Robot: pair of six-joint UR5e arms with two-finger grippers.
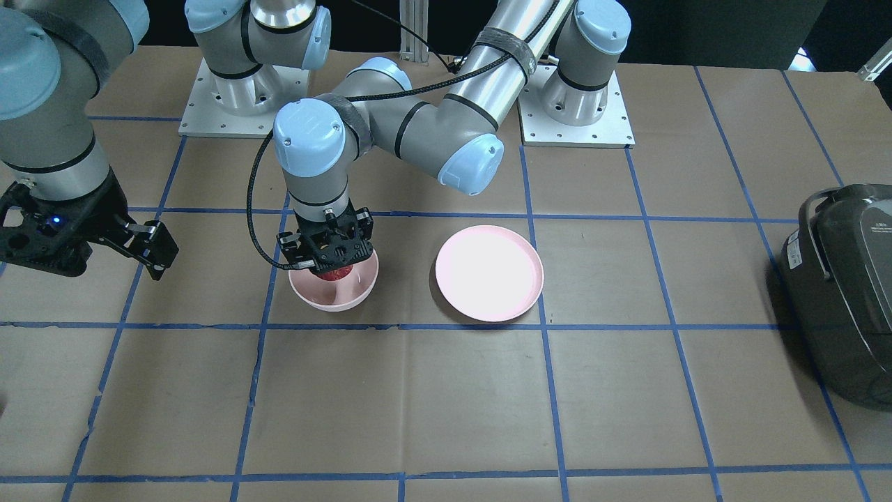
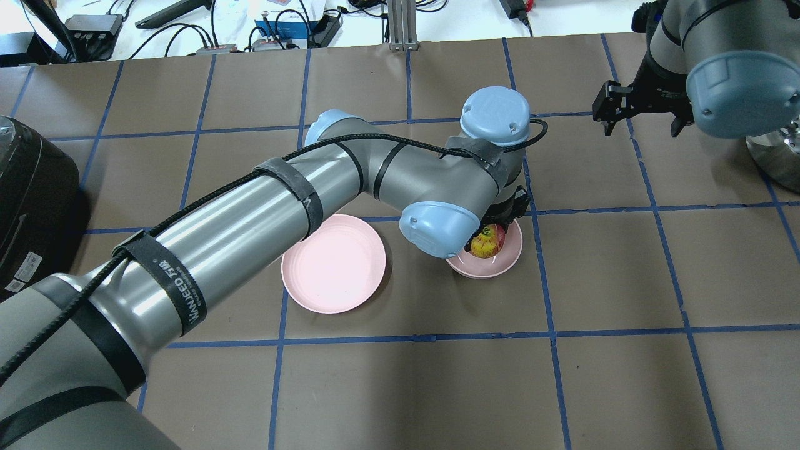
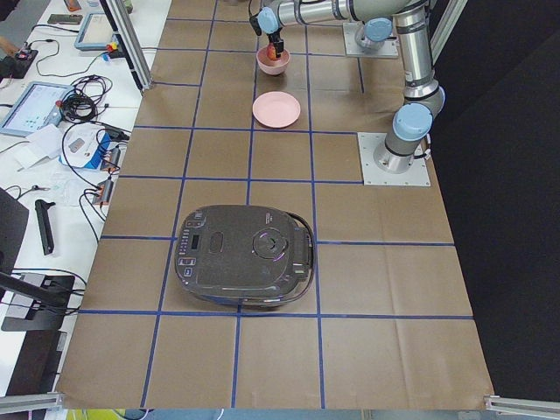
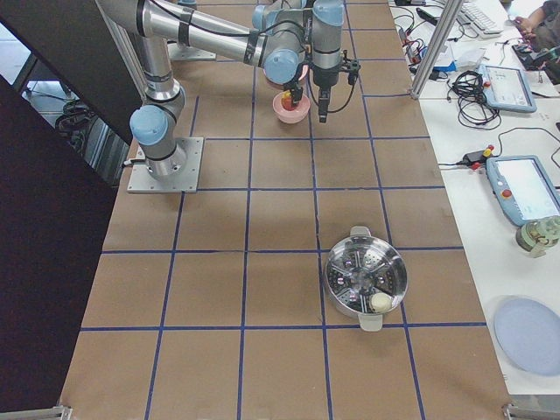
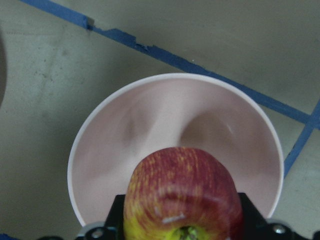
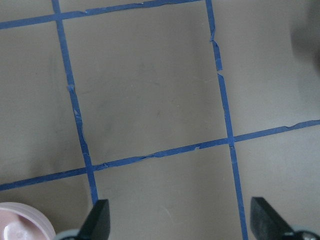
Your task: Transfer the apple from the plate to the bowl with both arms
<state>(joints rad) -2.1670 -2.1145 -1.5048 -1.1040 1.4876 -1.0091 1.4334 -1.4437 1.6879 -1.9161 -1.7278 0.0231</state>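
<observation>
The left gripper [image 1: 333,256] is clamped on the apple [image 5: 182,200], one finger on each side of it. It holds the fruit just above the bowl [image 1: 334,298]. In the left wrist view the apple's red flank and yellow-green stem end fill the lower middle, with the bowl's glossy pink inside showing behind it. The left arm reaches across the table to get there.

The plate [image 1: 489,273] lies flat just beside the bowl, not touching it, in the same grid square.

The right gripper [image 6: 180,225] hangs above bare brown table, well apart from the bowl. Its fingers [image 6: 100,220] are spread wide and hold nothing.

A dark rice cooker [image 3: 245,254] sits at the table's end on the robot's left, with its lid down. At the other end stands a metal steamer pot [image 4: 366,280] with a perforated insert. One small pale round thing [image 4: 381,302] lies in it near the rim. It may be an egg, though it is too small to tell.
</observation>
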